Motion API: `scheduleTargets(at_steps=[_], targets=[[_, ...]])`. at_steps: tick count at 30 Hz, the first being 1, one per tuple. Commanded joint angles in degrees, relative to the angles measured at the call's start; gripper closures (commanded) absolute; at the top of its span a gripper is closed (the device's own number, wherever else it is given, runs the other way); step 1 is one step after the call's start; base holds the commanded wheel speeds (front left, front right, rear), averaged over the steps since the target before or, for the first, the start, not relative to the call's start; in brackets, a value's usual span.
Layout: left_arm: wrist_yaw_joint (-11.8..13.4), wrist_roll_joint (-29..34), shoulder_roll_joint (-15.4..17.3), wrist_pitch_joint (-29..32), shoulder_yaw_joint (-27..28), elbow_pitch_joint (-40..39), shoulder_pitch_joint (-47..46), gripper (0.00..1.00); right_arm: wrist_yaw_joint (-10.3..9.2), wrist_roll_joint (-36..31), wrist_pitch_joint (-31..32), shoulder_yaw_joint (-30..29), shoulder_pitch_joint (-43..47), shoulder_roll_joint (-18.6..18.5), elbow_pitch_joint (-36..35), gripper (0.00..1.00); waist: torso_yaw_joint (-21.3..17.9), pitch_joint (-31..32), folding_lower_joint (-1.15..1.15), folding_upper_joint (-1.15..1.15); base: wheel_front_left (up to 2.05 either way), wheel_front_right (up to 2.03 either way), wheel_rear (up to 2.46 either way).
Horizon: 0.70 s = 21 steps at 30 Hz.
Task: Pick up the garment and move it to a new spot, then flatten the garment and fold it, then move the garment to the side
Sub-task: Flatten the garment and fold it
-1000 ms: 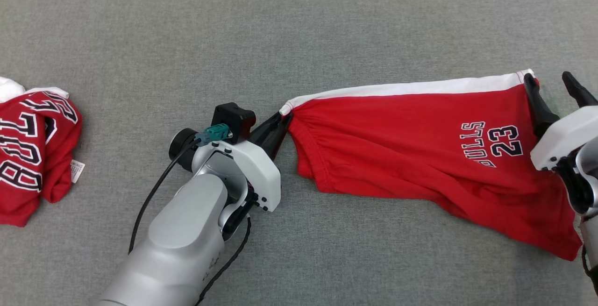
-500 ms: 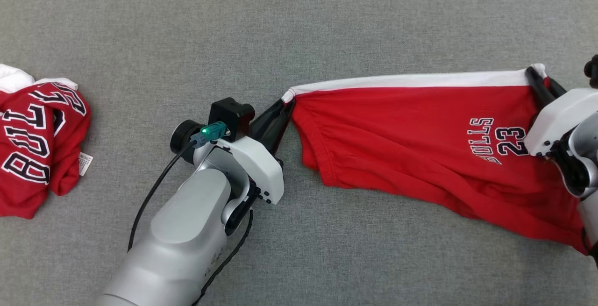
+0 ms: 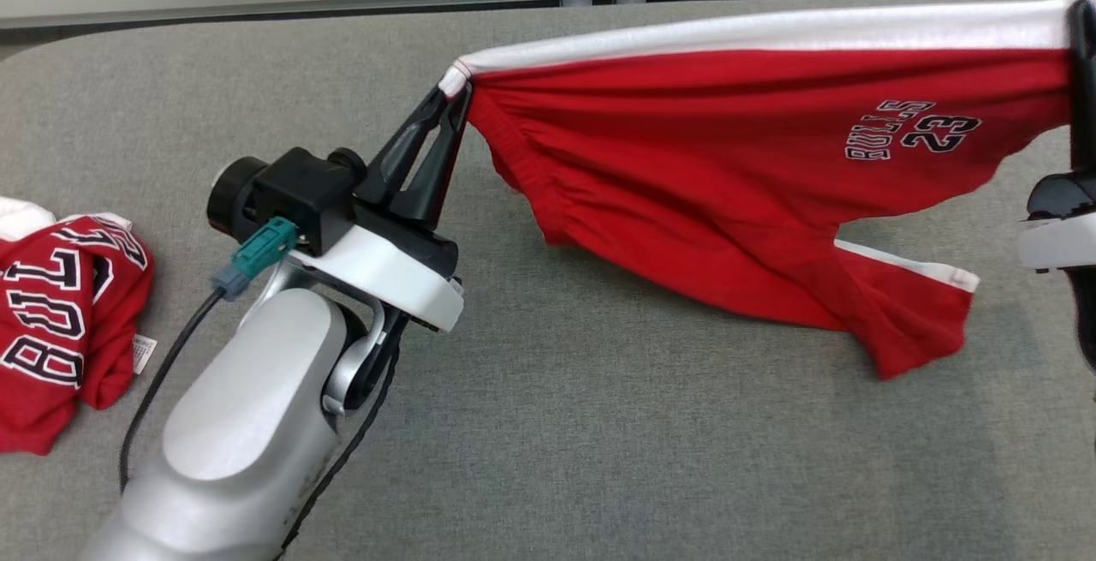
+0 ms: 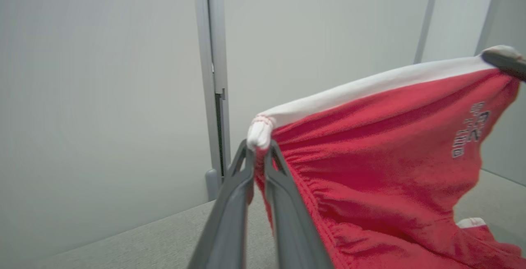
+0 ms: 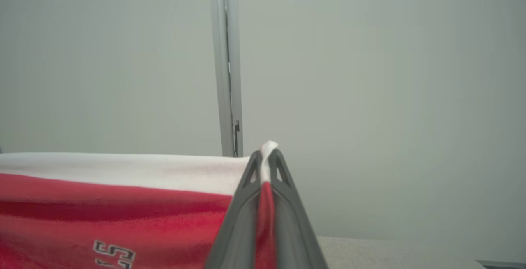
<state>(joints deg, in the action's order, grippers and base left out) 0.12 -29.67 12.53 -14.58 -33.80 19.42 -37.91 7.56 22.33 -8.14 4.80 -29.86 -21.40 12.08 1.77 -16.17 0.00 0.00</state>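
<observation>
Lab-like room: grey fabric table (image 3: 599, 458), bare partition walls (image 4: 102, 96)

Right tool (image 3: 1086, 13) cropped at head view's right edge; crumpled jersey (image 3: 60, 321) cropped at left.

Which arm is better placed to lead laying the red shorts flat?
Left, probably: the left gripper pinches the white-striped red shorts' waistband corner over grey table, inside the head view; the right gripper holds the hem corner at that view's edge.
</observation>
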Motion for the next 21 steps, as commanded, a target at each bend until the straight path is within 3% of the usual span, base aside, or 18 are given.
scheduleTargets(at_steps=[1, 6, 10, 15, 21], targets=[[1.24, 0.74, 1.63, 0.56, 0.92, -3.03, 0.95, 1.00, -0.14, -0.96, 0.07, -1.56, 1.42, -0.23, -3.43, 1.00, -1.32, 1.87, 0.00, 0.00, 0.00, 0.00, 0.00], [5.14, 2.08, 6.19, 3.97, 2.66, -17.33, 2.57, 1.00, -0.14, -3.93, 3.66, -5.84, 3.58, 0.69, -18.30, 1.00, -1.88, 3.58, 0.00, 0.00, 0.00, 0.00, 0.00], [7.34, 3.49, 8.74, 6.60, 3.79, -26.03, 2.54, 1.00, -0.14, -5.24, 7.43, -8.43, 3.52, 0.76, -25.97, 1.00, -1.59, 4.79, 0.00, 0.00, 0.00, 0.00, 0.00], [8.96, 3.92, 10.43, 9.32, 4.64, -32.34, 2.91, 1.00, -0.14, -5.10, 11.22, -9.96, 2.53, 0.74, -29.89, 1.00, -1.17, 5.76, 0.00, 0.00, 0.00, 0.00, 0.00], [8.55, 1.52, 9.83, 10.86, 4.95, -32.54, 2.17, 1.00, -0.14, -3.80, 13.25, -9.65, 0.86, 1.43, -28.47, 1.00, -0.92, 5.08, 0.00, 0.00, 0.00, 0.00, 0.00]])
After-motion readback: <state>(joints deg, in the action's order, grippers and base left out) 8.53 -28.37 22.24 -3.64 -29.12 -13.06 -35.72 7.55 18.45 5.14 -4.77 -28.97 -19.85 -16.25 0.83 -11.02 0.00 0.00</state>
